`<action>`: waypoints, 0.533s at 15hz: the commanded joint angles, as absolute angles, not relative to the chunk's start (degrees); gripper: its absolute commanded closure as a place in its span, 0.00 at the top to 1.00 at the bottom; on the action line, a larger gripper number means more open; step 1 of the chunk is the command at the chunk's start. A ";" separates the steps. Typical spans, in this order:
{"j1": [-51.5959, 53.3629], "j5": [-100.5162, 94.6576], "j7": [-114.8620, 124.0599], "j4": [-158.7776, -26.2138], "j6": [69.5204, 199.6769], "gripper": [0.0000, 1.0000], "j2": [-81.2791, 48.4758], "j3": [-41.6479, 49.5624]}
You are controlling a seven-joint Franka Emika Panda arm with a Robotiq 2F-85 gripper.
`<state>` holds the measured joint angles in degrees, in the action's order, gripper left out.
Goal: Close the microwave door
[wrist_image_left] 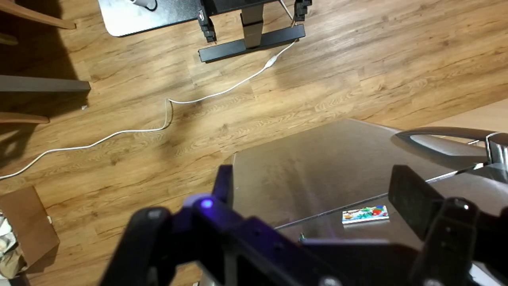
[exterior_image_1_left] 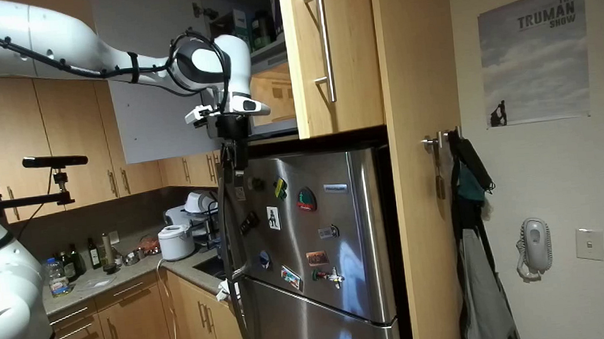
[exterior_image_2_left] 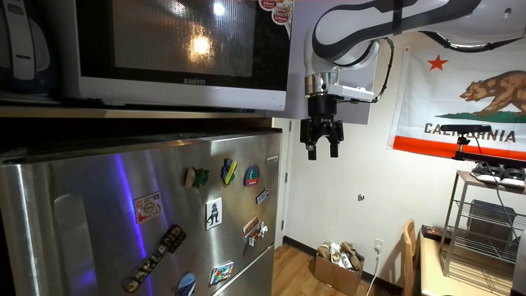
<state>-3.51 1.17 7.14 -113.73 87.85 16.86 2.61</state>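
The microwave (exterior_image_2_left: pixel 68 49) stands on the shelf above the fridge. Its door (exterior_image_2_left: pixel 181 91), a silver-white frame around a dark window, faces the camera and seems swung out at its right edge; how far I cannot tell. In an exterior view only a strip of the microwave front (exterior_image_1_left: pixel 273 93) shows between my arm and a wooden door. My gripper (exterior_image_2_left: pixel 323 152) is open and empty, pointing down, right of the microwave door and lower than it, apart from it. It also shows in an exterior view (exterior_image_1_left: pixel 236 166) and the wrist view (wrist_image_left: pixel 313 178), where the microwave is out of view.
The stainless fridge (exterior_image_1_left: pixel 312 303) with magnets is below the shelf. An open wooden cabinet door (exterior_image_1_left: pixel 352 52) with a bar handle is on the right, and a grey panel (exterior_image_1_left: pixel 162 110) hangs on the left. A cardboard box (exterior_image_2_left: pixel 339 277) is on the floor.
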 commanded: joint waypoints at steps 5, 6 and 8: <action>-3.89 -0.17 8.38 -115.19 90.43 1.00 17.55 2.25; -3.86 -0.55 8.18 -115.93 91.08 1.00 17.96 2.20; -3.59 -1.57 7.49 -117.83 91.63 1.00 18.97 1.90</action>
